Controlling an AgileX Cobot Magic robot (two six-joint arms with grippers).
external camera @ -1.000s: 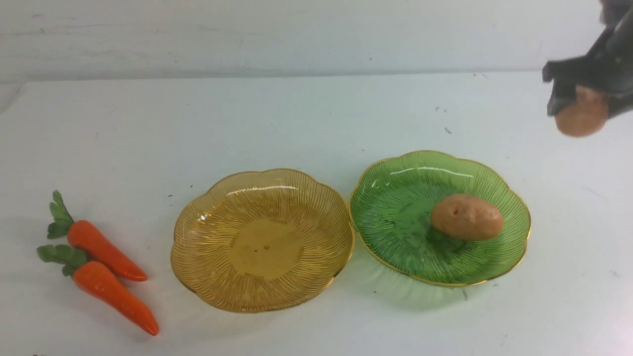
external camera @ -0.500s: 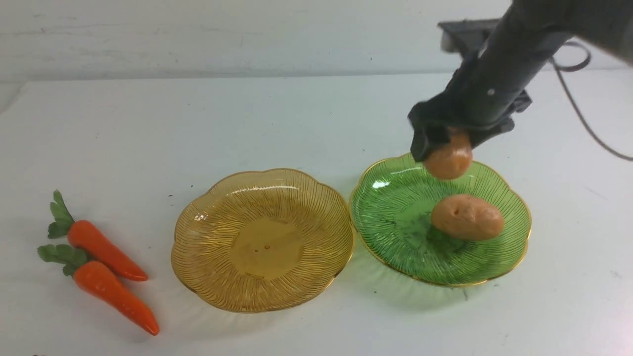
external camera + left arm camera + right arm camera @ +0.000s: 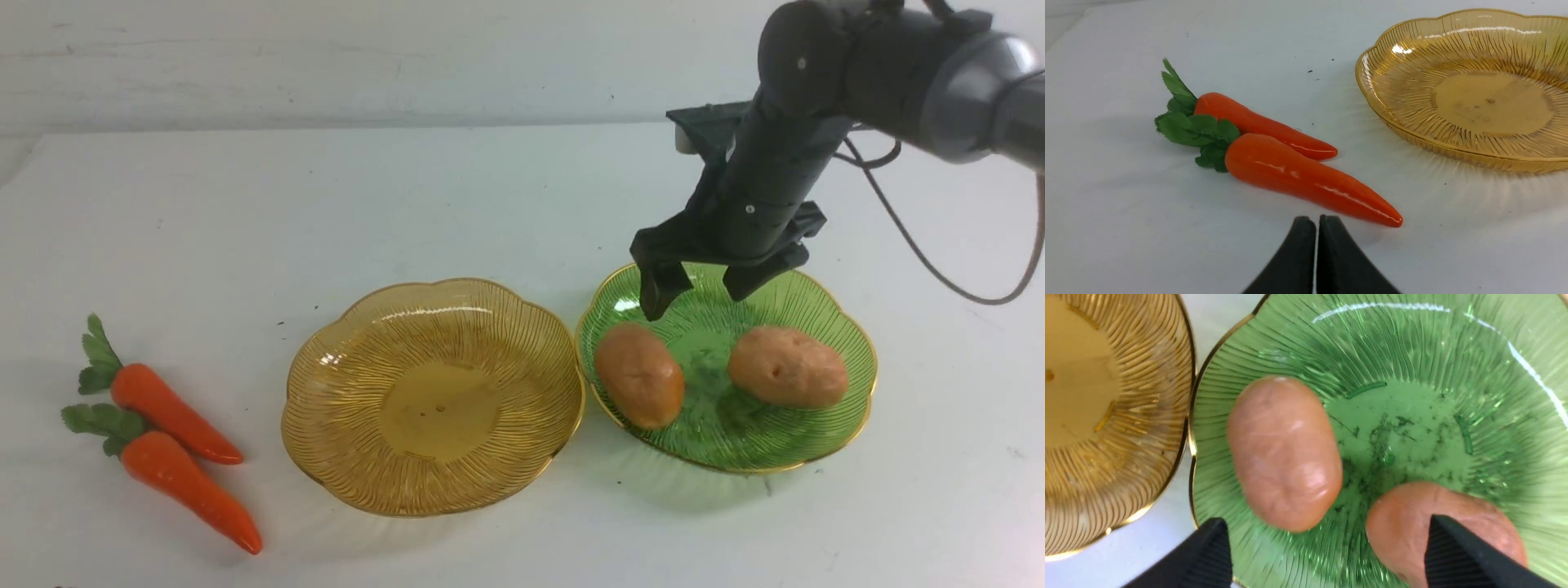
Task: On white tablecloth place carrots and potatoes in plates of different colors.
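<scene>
The right claw point(image 3: 695, 304) hung over the far half of the green plate point(image 3: 849, 416), its jaws spread wide and gripping nothing, with clear air between its tips and what lay below. Both potatoes lay inside that plate, apart from each other: one potato point(image 3: 639, 374) rested on the ribbed slope at the side nearest the amber plate point(image 3: 433, 400), and the other potato point(image 3: 788, 367) sat toward the robot's right. The amber plate stood just beside the green one, their gold rims close together; whether they touched could not be told. Two carrots lay side by side on the tablecloth point(image 3: 490, 204) at the robot's left, well apart from the amber plate, with their leafy tops pointing away from it. The far carrot point(image 3: 175, 412) and the near carrot point(image 3: 192, 482) were pressed close at the leaves. The left claw point(image 3: 1316, 220) had its jaws pressed together on nothing, and it hovered near the near carrot's pointed tip.
</scene>
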